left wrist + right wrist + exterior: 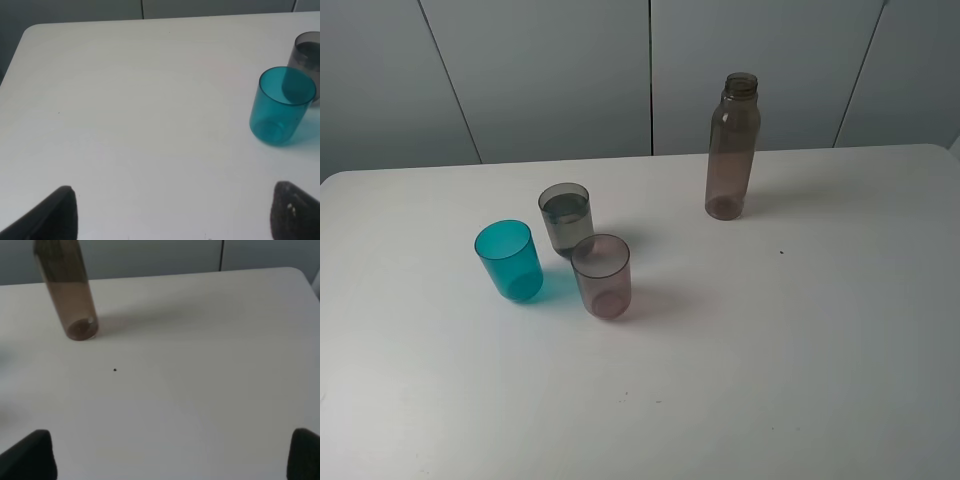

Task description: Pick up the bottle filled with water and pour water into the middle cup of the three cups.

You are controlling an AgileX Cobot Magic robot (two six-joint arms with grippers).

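Both the left claw point(172, 215) and the right claw point(172, 455) hang spread wide and empty above the white desk point(800, 330). The tall brownish-pink translucent plastic bottle point(733, 146) stands upright, uncapped. Well apart from it, nearer the left claw, the smoky grey tumbler point(566, 218) holds water, with the teal tumbler point(509, 260) and pinkish-mauve tumbler point(601, 275) just beside it.

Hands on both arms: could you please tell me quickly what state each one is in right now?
Left hand: open, holding nothing, above bare table.
Right hand: open, holding nothing; the bottle stands apart from it.
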